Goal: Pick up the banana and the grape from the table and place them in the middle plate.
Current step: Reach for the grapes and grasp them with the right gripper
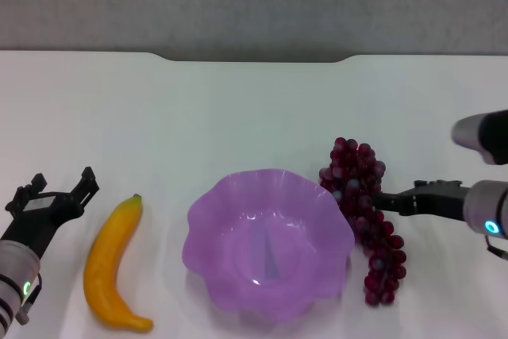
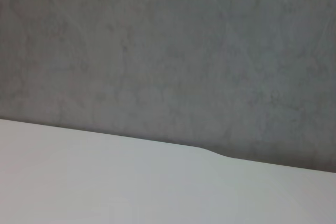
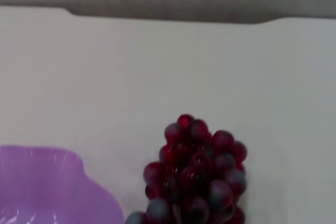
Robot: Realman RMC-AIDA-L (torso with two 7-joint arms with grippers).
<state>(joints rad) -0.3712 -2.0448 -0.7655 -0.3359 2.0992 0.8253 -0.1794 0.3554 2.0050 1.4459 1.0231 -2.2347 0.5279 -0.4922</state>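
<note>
The yellow-orange banana [image 1: 115,263] lies on the white table [image 1: 238,117] at the front left. Just left of it, my left gripper [image 1: 62,182] is open and holds nothing. The purple scalloped middle plate [image 1: 238,228] stands in the centre with nothing in it. Against its right rim lies the dark red grape [image 1: 363,212] bunch. My right gripper [image 1: 381,200] reaches in from the right and meets the middle of the bunch. In the right wrist view the grape [image 3: 197,177] is close, with the plate [image 3: 47,187] beside it.
A grey wall [image 1: 254,5] rises behind the table's far edge, which has a shallow notch. The left wrist view shows only table [image 2: 105,182] and wall. White surface stretches behind the plate and fruit.
</note>
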